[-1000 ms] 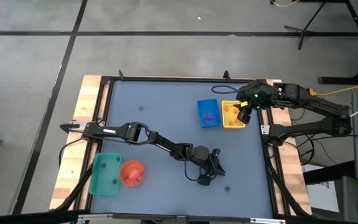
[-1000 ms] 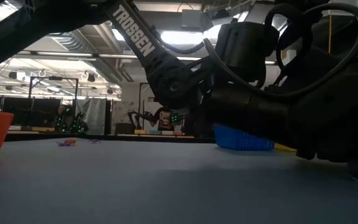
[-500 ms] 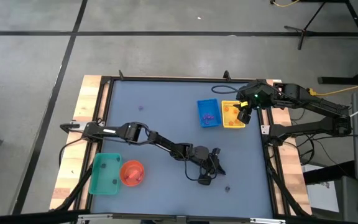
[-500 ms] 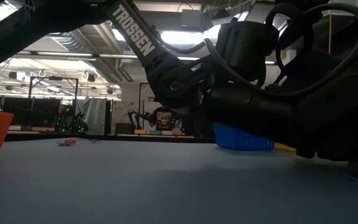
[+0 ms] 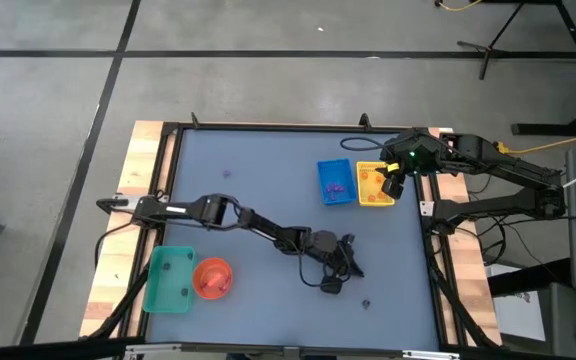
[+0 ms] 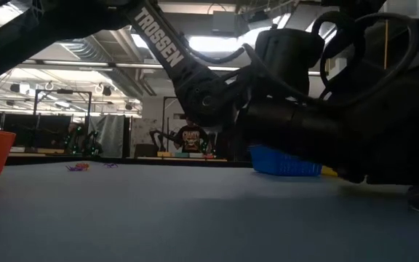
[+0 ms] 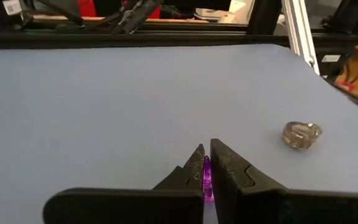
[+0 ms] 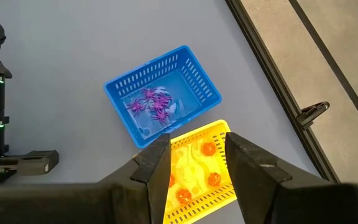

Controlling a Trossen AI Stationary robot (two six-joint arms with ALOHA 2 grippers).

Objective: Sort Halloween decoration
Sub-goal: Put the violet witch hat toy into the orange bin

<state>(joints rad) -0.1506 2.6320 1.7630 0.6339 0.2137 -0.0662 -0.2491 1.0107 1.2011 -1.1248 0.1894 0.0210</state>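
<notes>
My left gripper [image 5: 346, 262] is low over the table's near right part, shut on a tiny purple decoration piece [image 7: 206, 177]. A greyish translucent piece [image 7: 301, 134] lies loose on the table just beyond it [image 5: 365, 303]. At the far right, my right gripper [image 8: 196, 155] hangs open, high above the yellow tray [image 8: 199, 182], which holds orange pieces. The blue tray [image 8: 163, 93] beside it holds several purple pieces. My left gripper pinches the purple piece [image 7: 207, 182] between its two fingers, right at their tips [image 7: 194, 163]. The fingers come almost level from the table's left, slanting slightly down. The piece stands on edge in the narrow gap. I cannot tell whether it touches the table.
A green tray [image 5: 170, 278] and a round orange bowl [image 5: 213, 277] stand at the near left. A few small pieces [image 5: 226, 172] lie toward the far left, also visible in the low view [image 6: 77, 167]. The blue tray [image 5: 335, 182] and yellow tray [image 5: 373, 185] sit at the far right.
My left gripper has shut on the purple piece while the hand stayed where it was.
</notes>
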